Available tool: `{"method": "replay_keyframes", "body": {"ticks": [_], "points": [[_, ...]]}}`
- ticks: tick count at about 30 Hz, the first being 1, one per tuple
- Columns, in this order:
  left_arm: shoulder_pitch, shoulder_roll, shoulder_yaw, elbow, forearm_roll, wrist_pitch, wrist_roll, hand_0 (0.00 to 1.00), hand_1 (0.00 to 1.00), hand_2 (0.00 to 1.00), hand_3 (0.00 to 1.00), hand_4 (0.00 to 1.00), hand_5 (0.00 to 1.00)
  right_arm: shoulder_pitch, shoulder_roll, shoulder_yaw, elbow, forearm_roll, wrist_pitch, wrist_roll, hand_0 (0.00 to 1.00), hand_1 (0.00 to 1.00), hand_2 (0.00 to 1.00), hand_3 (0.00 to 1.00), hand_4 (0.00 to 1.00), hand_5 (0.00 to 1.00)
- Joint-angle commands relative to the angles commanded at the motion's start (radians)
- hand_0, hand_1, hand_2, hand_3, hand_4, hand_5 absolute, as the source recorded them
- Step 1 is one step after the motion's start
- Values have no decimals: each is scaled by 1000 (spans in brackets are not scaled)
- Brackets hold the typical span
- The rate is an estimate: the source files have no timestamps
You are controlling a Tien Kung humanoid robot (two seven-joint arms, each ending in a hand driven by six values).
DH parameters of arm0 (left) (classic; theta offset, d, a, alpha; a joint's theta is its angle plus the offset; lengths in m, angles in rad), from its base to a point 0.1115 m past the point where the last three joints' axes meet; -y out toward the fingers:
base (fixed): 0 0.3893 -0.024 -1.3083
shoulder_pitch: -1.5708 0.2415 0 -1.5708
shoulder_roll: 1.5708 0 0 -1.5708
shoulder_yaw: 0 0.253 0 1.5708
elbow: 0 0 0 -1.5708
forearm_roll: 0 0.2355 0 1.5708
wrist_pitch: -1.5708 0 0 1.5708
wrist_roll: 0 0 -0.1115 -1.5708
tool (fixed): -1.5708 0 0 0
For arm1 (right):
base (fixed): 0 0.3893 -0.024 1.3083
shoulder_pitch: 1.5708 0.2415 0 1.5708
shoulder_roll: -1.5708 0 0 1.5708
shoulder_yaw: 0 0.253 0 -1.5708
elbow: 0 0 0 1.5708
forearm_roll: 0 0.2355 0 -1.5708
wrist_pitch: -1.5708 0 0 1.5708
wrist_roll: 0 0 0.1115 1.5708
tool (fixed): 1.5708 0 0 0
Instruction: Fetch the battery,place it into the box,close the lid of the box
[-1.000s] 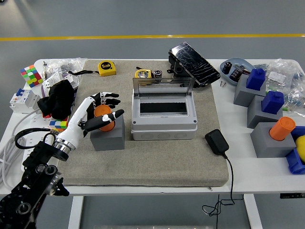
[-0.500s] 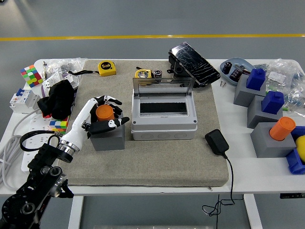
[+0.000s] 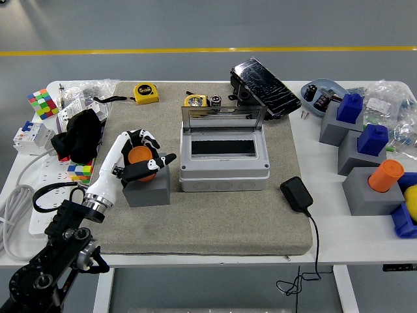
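An orange cylindrical battery [image 3: 141, 158], seated in a grey block holder [image 3: 147, 186] left of the open grey box [image 3: 223, 162], is clasped by the left hand [image 3: 140, 156] with fingers curled around it.

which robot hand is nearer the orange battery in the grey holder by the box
Left. The left robot hand is wrapped around the orange battery in its grey holder, left of the open box. The right robot hand is not in view.

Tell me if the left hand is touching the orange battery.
Touching. The head view shows the left hand with fingers wrapped around the orange battery on its grey block.
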Motion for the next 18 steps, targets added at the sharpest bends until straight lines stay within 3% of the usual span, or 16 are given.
{"method": "replay_keyframes", "body": {"ticks": [1, 2, 7, 8, 14, 18], "points": [[-1, -2, 2, 2, -11, 4, -9, 135, 129, 197, 222, 998, 109, 0, 0, -1, 0, 0, 0, 0, 641, 647, 658, 574, 971, 580], [-3, -3, 4, 3, -23, 8, -20, 80, 37, 102, 138, 998, 117, 0, 0, 0, 0, -1, 0, 0, 639, 648, 657, 574, 971, 580], [-11, -7, 16, 2, -69, 18, -56, 80, 37, 102, 138, 998, 117, 1, 0, 3, 0, -1, 0, -1, 639, 648, 657, 574, 971, 580], [-13, -7, 17, 1, -71, 17, -56, 52, 2, 59, 77, 998, 124, 1, 0, 4, 0, -3, 0, -1, 639, 646, 658, 574, 971, 579], [-17, -6, 21, -10, -65, 8, -42, 38, 2, 43, 48, 998, 133, 0, 0, 7, 0, -5, 0, -2, 639, 647, 657, 574, 971, 580], [-18, 1, 22, -53, -27, 2, -12, 38, 2, 43, 48, 998, 133, 0, 1, 5, 0, -4, 0, -1, 639, 647, 657, 574, 971, 580]]}}
